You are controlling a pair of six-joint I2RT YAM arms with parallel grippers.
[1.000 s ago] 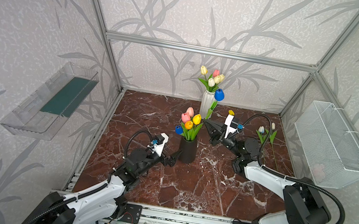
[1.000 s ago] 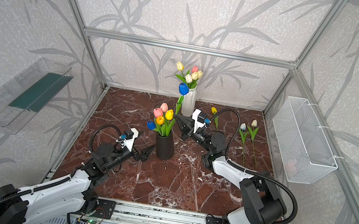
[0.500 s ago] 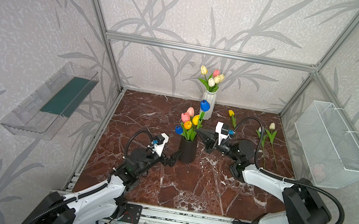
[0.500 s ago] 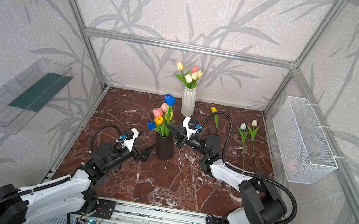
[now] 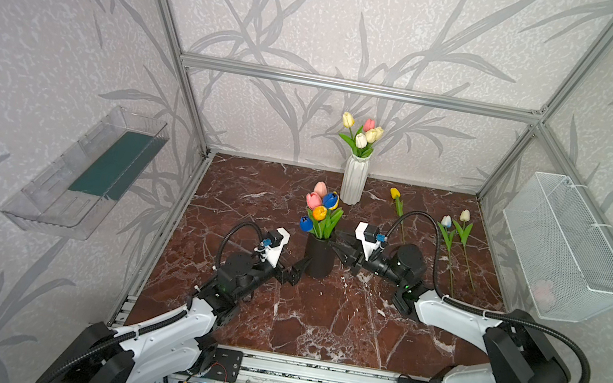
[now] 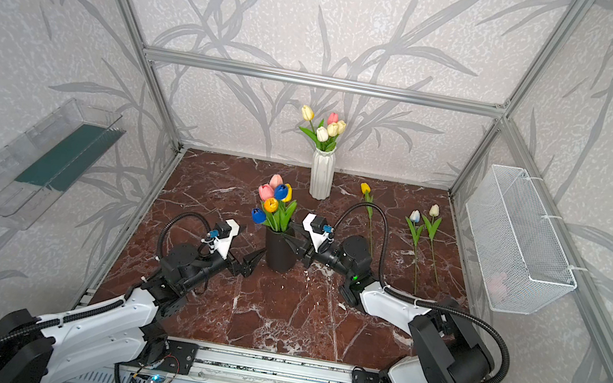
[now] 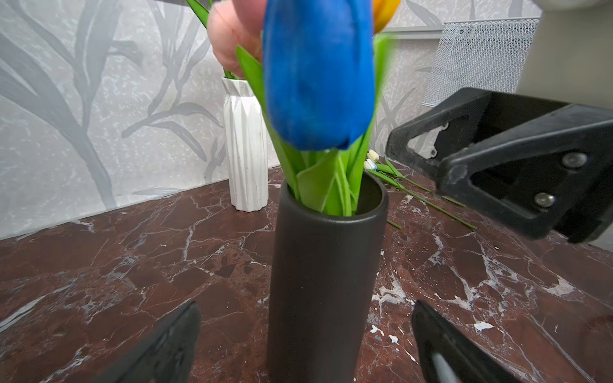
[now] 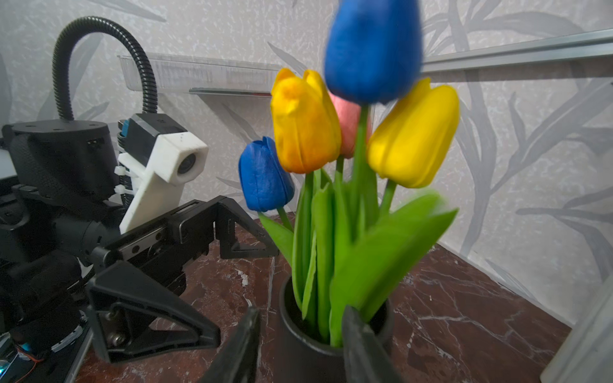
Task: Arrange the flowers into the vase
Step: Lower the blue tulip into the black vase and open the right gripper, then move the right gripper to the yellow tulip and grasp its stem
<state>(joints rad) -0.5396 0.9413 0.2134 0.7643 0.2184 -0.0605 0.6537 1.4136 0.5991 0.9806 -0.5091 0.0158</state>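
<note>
A black vase point(image 5: 318, 260) point(image 6: 280, 251) stands mid-table and holds several flowers point(image 5: 320, 211), pink, orange, yellow and blue. A blue tulip point(image 8: 373, 49) point(image 5: 330, 200) stands tallest among them, its stem down in the vase. My right gripper point(image 5: 335, 243) point(image 8: 302, 310) sits at the vase rim, open, its jaws on either side of the leaves and gripping nothing. My left gripper point(image 5: 300, 269) point(image 7: 306, 303) is open, with the vase's base between its fingers and a gap on each side. Three more flowers lie at the right: yellow point(image 5: 395, 193), pale blue point(image 5: 446, 221), cream point(image 5: 464, 215).
A white ribbed vase point(image 5: 354, 181) with cream and pink tulips stands at the back wall. A wire basket point(image 5: 565, 248) hangs on the right wall and a clear tray point(image 5: 89, 173) on the left wall. Metal frame posts edge the marble floor.
My right gripper carried the blue tulip from beside the white vase to the black vase, lowered its stem in, and its jaws parted. The left arm stayed still.
</note>
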